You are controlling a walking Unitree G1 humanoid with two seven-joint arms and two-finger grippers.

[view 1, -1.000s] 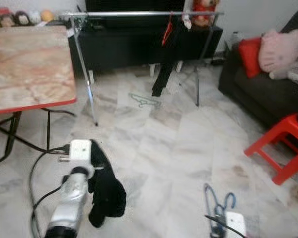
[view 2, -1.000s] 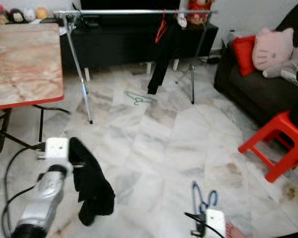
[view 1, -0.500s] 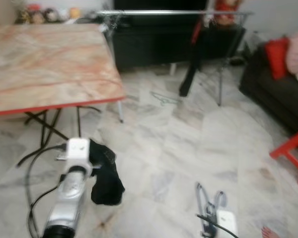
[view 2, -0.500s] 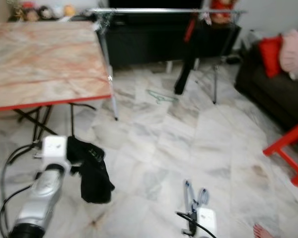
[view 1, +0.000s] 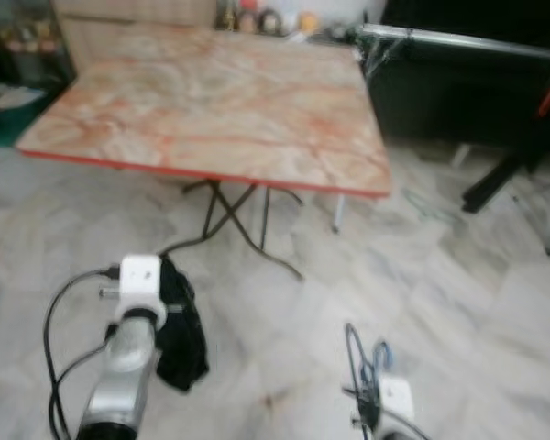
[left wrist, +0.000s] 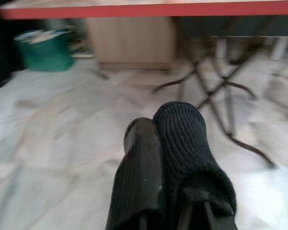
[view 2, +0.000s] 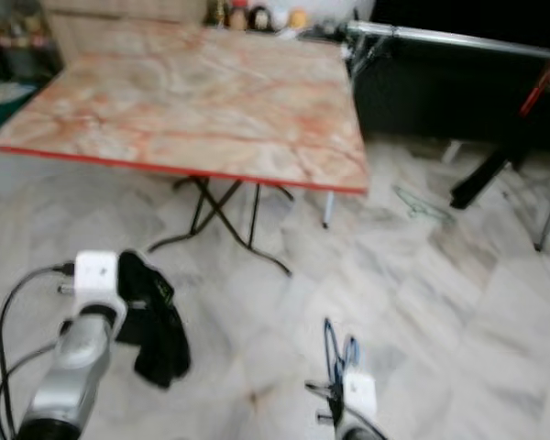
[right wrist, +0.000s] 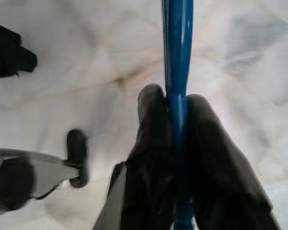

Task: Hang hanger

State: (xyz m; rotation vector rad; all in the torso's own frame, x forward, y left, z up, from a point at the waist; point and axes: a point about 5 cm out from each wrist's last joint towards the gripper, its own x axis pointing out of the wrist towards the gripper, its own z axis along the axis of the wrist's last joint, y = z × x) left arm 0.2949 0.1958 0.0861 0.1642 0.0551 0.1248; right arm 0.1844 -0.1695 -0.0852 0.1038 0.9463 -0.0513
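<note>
Your right gripper [right wrist: 175,103] has its jaws clamped on a glossy blue hanger [right wrist: 177,43], the smooth thin bar running straight between the two black fingers [right wrist: 151,103] and out past their tips. In the head view that hanger [view 1: 362,344] stands up from the right gripper [view 1: 378,396], low in front of you over the pale marbled floor [view 1: 477,321]. Your left gripper [left wrist: 165,120] has its jaws pressed together on a black ribbed knit garment [left wrist: 182,129], which droops in a soft bundle [view 1: 179,335] beside the silver left arm [view 1: 124,376], held forward and low. Beyond stands a folding table, its marble-patterned tabletop [view 1: 211,101] edged in red, and a metal clothes rail [view 1: 467,38] further right.
</note>
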